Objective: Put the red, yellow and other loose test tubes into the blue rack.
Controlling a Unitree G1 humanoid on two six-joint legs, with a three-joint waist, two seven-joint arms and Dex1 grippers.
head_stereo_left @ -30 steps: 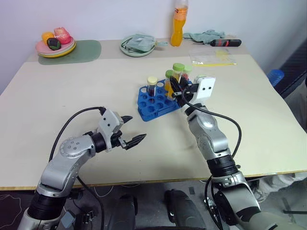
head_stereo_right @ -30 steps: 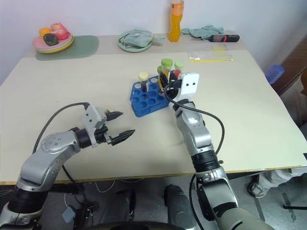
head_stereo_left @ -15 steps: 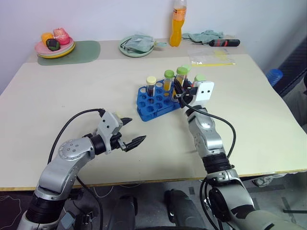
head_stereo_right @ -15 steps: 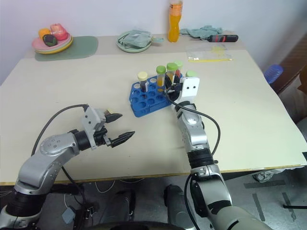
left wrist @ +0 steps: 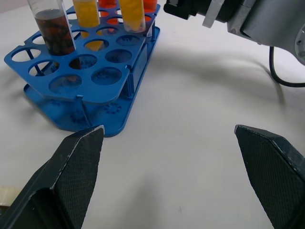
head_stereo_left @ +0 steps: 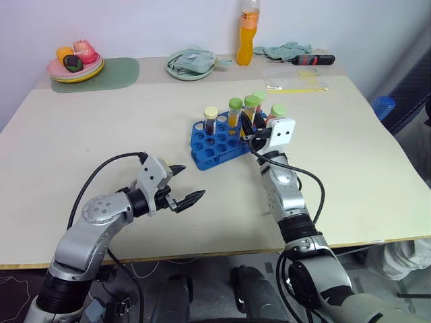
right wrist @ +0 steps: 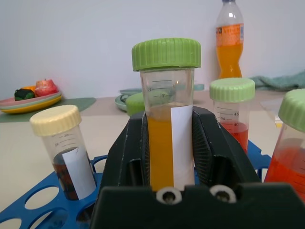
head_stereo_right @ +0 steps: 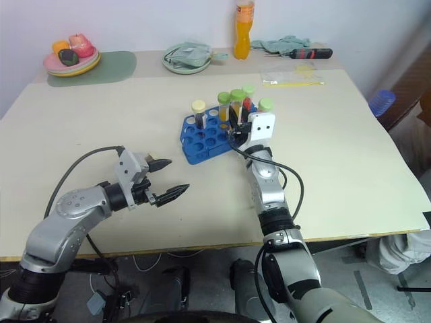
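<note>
The blue rack (head_stereo_left: 219, 141) sits mid-frame on the table (head_stereo_left: 101, 134), several capped tubes standing in it. At its right edge the right hand (right wrist: 169, 143) is pinching a green-capped tube of yellow liquid (right wrist: 167, 114), upright over the rack. Lower left, the left hand (head_stereo_left: 180, 183) hovers with fingers spread, empty, well apart from the rack.

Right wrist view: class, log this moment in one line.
right pincer: shut on yellow tube | over blue rack | left pincer: open
</note>
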